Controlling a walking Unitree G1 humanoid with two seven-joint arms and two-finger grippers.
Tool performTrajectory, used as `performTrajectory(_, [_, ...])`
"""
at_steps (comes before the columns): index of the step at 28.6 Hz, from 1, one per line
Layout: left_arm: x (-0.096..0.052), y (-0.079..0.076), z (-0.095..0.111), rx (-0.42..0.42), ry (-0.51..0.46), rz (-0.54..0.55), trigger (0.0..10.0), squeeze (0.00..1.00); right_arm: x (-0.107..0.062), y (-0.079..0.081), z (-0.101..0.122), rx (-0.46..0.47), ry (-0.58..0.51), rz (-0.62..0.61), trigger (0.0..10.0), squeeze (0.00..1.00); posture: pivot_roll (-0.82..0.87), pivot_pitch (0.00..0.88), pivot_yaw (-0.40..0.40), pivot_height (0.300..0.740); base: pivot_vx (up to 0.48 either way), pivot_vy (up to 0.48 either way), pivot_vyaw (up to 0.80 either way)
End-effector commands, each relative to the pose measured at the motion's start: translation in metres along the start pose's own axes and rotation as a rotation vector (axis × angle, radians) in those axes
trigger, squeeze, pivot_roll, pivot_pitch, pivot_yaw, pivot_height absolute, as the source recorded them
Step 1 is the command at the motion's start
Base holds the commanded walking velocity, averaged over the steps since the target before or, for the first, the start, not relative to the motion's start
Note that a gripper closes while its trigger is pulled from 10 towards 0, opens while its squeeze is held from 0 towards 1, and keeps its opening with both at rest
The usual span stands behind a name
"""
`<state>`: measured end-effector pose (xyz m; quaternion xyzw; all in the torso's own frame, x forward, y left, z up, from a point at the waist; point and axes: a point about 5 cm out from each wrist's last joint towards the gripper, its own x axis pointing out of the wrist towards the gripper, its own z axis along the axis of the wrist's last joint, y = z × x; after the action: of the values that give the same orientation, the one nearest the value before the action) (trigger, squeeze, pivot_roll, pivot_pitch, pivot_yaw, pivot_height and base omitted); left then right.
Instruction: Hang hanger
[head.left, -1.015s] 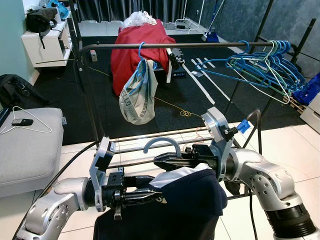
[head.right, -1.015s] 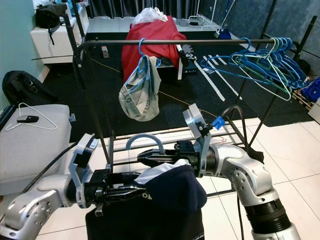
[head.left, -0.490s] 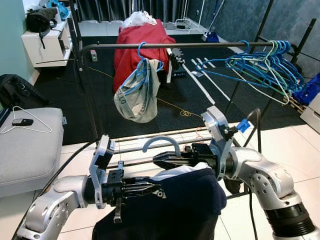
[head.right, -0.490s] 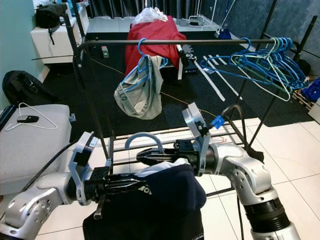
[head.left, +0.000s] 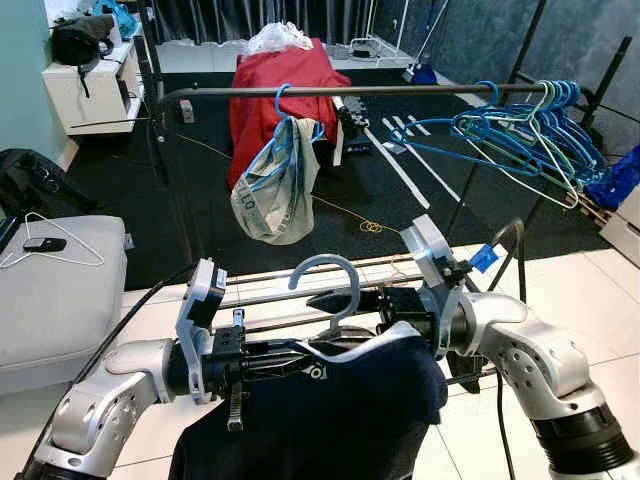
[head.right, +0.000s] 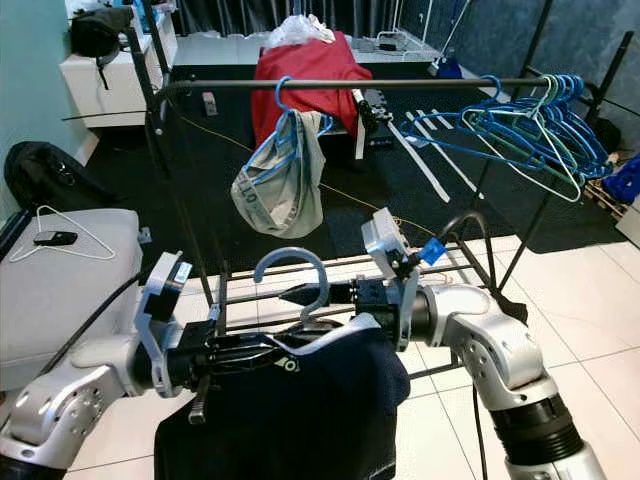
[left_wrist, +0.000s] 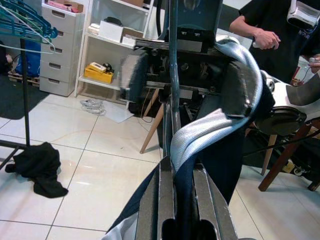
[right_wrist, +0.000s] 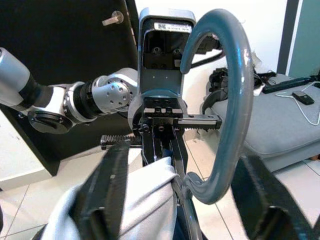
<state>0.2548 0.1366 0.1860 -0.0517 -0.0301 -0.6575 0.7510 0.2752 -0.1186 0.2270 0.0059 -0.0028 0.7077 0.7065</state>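
Your hanger (head.left: 330, 290) has tipped upright, left claw (head.left: 300, 352) clamping the shirt (head.left: 330, 410), right claw (head.left: 345, 300) spread open; raise it to the rail (head.left: 330, 91).

Directly before you: the hanger (head.left: 330, 290) with a garment (head.left: 330, 410) draped on it, left gripper (head.left: 300, 352) at its left, right gripper (head.left: 335, 300) at its right. Behind it stands the rack rail (head.left: 330, 91); a hung bag (head.left: 272, 185) sits left of centre on it, a bunch of hangers (head.left: 530, 125) at the right end. A cushioned seat (head.left: 55, 290) lies at your left, with a wire hanger (head.left: 50, 245) on it.
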Motion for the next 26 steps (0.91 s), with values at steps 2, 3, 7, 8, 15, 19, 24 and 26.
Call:
performTrajectory(2, [0.0,0.001,0.009,0.052,-0.029,-0.003,0.0,0.0,-0.004,0.0,-0.006,-0.026,0.047,-0.019,10.0,0.81,-0.1,0.09,-0.037,0.74,0.0,0.0,0.0])
performTrajectory(3, [-0.001,0.001,0.009,0.053,-0.023,-0.003,0.0,0.0,-0.007,-0.001,-0.006,-0.049,0.058,-0.039,10.0,0.0,-0.1,0.09,-0.037,0.74,0.0,0.0,0.0])
performTrajectory(7, [-0.003,0.0,0.007,0.054,-0.012,-0.003,0.0,0.0,-0.022,-0.006,-0.002,-0.095,0.079,-0.117,10.0,0.0,-0.1,0.09,-0.037,0.74,0.0,0.0,0.0])
performTrajectory(8, [-0.003,0.0,0.007,0.053,-0.011,-0.004,0.0,0.0,-0.029,-0.008,0.0,-0.103,0.087,-0.141,10.0,0.0,-0.1,0.09,-0.037,0.74,0.0,0.0,0.0])
performTrajectory(15, [-0.007,-0.002,0.007,0.051,0.012,-0.01,0.0,0.0,-0.069,-0.013,0.005,-0.12,0.196,-0.256,10.0,0.0,-0.11,0.094,-0.035,0.74,0.0,0.0,0.0])
performTrajectory(19, [-0.009,-0.003,0.005,0.052,0.034,-0.014,0.0,0.0,-0.089,-0.014,0.011,-0.122,0.221,-0.318,10.0,0.0,-0.11,0.092,-0.035,0.74,0.0,0.0,0.0])
performTrajectory(24, [-0.011,-0.001,0.004,0.061,0.049,-0.002,0.0,0.0,-0.104,-0.015,0.026,-0.125,0.122,-0.383,10.0,0.0,-0.1,0.088,-0.033,0.74,0.0,0.0,0.0])
performTrajectory(26, [-0.013,0.0,0.002,0.07,0.073,0.004,0.0,0.0,-0.109,-0.016,0.037,-0.116,-0.015,-0.417,10.0,0.0,-0.1,0.085,-0.031,0.74,0.0,0.0,0.0])
